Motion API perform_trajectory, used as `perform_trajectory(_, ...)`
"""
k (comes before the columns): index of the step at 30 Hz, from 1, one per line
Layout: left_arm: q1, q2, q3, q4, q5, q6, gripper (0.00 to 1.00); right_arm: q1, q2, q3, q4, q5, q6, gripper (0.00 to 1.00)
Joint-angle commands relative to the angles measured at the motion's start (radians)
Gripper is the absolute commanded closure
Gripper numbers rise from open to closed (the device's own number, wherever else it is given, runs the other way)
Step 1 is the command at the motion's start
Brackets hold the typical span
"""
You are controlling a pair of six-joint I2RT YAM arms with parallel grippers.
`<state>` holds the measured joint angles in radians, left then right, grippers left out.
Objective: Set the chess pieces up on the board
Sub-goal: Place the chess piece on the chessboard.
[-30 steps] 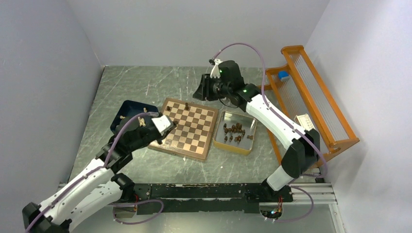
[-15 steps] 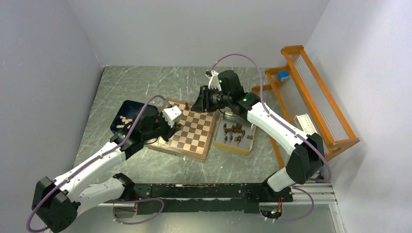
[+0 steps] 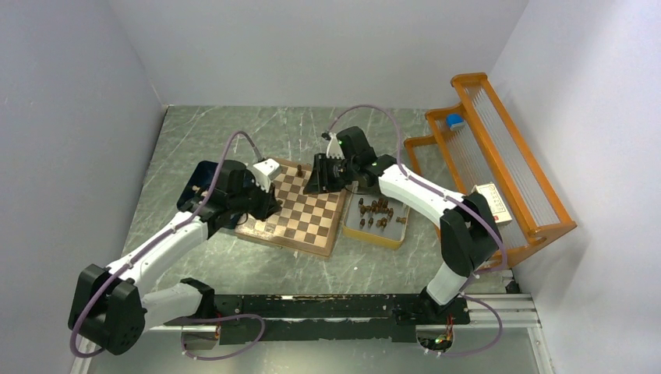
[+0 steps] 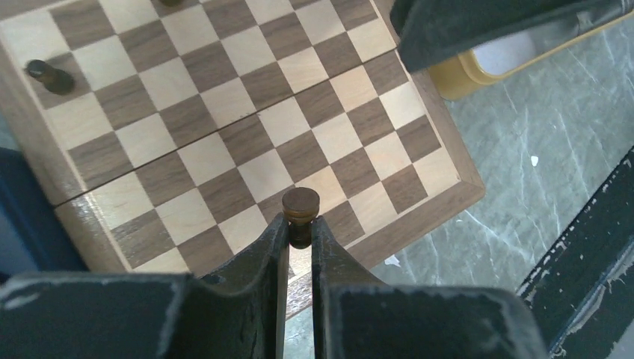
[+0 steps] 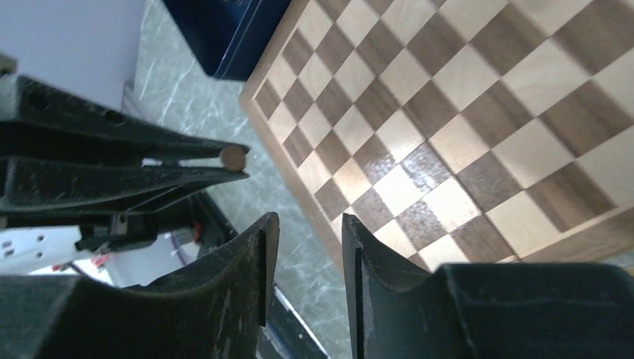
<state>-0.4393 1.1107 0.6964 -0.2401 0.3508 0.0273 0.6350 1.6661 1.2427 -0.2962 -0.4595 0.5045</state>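
Observation:
The board (image 3: 308, 218) lies mid-table, and it also fills the left wrist view (image 4: 224, 112) and the right wrist view (image 5: 448, 127). My left gripper (image 3: 261, 204) is over the board's left side, and in its wrist view (image 4: 300, 226) it is shut on a dark brown chess piece (image 4: 300, 203) held above a square near the board's edge. One dark piece (image 3: 299, 169) stands at the board's far edge, also seen in the left wrist view (image 4: 48, 75). My right gripper (image 3: 321, 178) hovers over the board's far right corner, and in its wrist view (image 5: 306, 228) it is open and empty. Several dark pieces (image 3: 376, 209) lie in the yellow-rimmed tray (image 3: 351, 234).
A dark blue tray (image 3: 204, 173) with light-coloured pieces sits left of the board, partly hidden by my left arm. An orange rack (image 3: 499, 156) stands at the right with a blue cap (image 3: 454, 121) and a white box (image 3: 491, 201). The two grippers are close together over the board.
My left gripper has moved down over the board, with the piece in it. My right gripper has moved from behind the board to over its far right corner.

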Motion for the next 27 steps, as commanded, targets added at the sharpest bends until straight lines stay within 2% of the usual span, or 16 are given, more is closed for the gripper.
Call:
perform_trajectory(1, 0.007, 0.041, 0.034, -0.003, 0.112, -0.021, 0.95, 0.006, -0.013, -0.023, 0.100, -0.167, 0.034, 0.58)
perform_trajectory(5, 0.008, 0.074, 0.055, 0.021, 0.245, -0.124, 0.95, 0.011, -0.031, -0.031, 0.102, -0.166, -0.082, 0.54)
perform_trajectory(8, 0.008, 0.089, 0.069, 0.011, 0.315, -0.160, 0.95, 0.014, -0.060, -0.061, 0.134, -0.248, -0.205, 0.54)
perform_trajectory(10, 0.008, 0.096, 0.082, -0.014, 0.350, -0.175, 0.95, 0.013, -0.103, -0.132, 0.205, -0.307, -0.314, 0.53)
perform_trajectory(12, 0.008, 0.101, 0.095, -0.039, 0.382, -0.195, 0.95, 0.030, -0.160, -0.207, 0.283, -0.285, -0.417, 0.54)
perform_trajectory(15, 0.008, 0.118, 0.120, -0.085, 0.419, -0.218, 0.95, 0.041, -0.259, -0.335, 0.483, -0.336, -0.578, 0.53)
perform_trajectory(19, 0.008, 0.142, 0.149, -0.164, 0.481, -0.204, 0.95, 0.057, -0.372, -0.486, 0.657, -0.442, -0.768, 0.49)
perform_trajectory(20, 0.008, 0.141, 0.149, -0.170, 0.505, -0.197, 0.95, 0.067, -0.384, -0.494, 0.643, -0.470, -0.841, 0.47)
perform_trajectory(22, 0.008, 0.132, 0.142, -0.166, 0.555, -0.198, 0.95, 0.108, -0.397, -0.471, 0.514, -0.460, -1.015, 0.37)
perform_trajectory(27, 0.007, 0.112, 0.162, -0.217, 0.574, -0.166, 0.95, 0.188, -0.388, -0.430, 0.435, -0.374, -1.193, 0.36)
